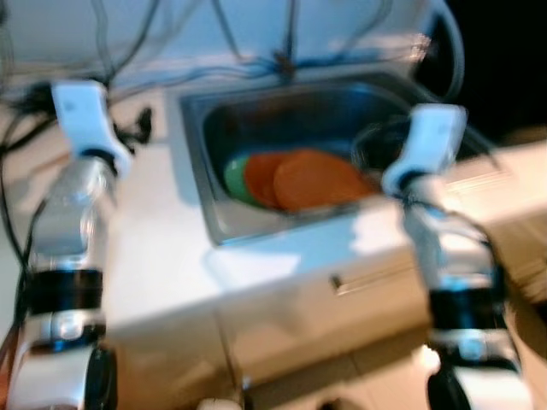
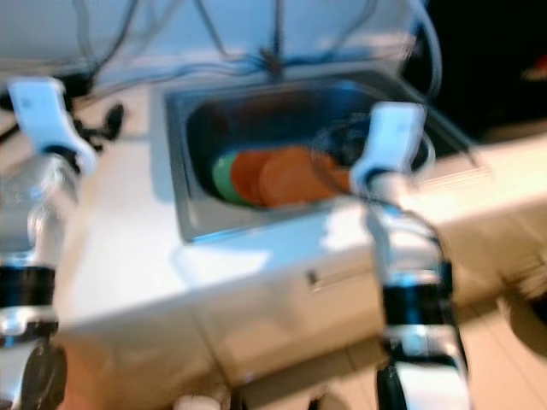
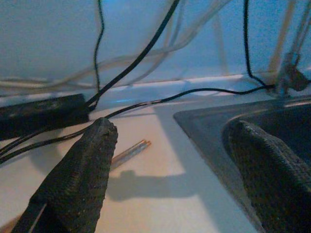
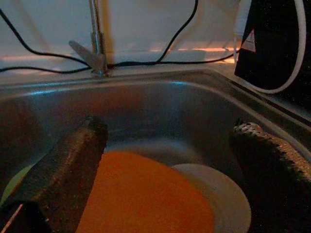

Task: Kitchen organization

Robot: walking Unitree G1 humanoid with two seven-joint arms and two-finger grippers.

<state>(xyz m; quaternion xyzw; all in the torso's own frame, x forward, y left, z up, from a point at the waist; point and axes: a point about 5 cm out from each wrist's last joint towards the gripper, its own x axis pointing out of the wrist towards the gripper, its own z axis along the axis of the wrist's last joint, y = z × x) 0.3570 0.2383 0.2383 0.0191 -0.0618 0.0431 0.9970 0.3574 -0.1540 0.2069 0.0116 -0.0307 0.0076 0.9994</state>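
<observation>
While the right gripper (image 4: 167, 165) is held spread and empty above the sink (image 4: 204, 97), orange plates (image 4: 146, 194) are seen stacked inside. Stiffness, slickness and breakability are judged likely, so a rim is best pinched. The left gripper (image 3: 170, 170) is likewise spread, over the counter (image 3: 160, 189).

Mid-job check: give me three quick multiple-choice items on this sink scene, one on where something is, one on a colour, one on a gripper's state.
1. Where do the round orange plates lie?
A. in the stainless steel sink
B. on the white countertop
C. on the floor

2. What colour is the plate peeking out at the robot's left of the orange ones?
A. blue
B. green
C. black

3. How do the right gripper's black fingers stand?
A. shut on a plate
B. shut on nothing
C. open above the plates

Answers: 1 A, they rest inside the basin; 2 B, a green edge shows beside the orange; 3 C, the right wrist view shows a wide gap between the fingers, with nothing held.
</observation>
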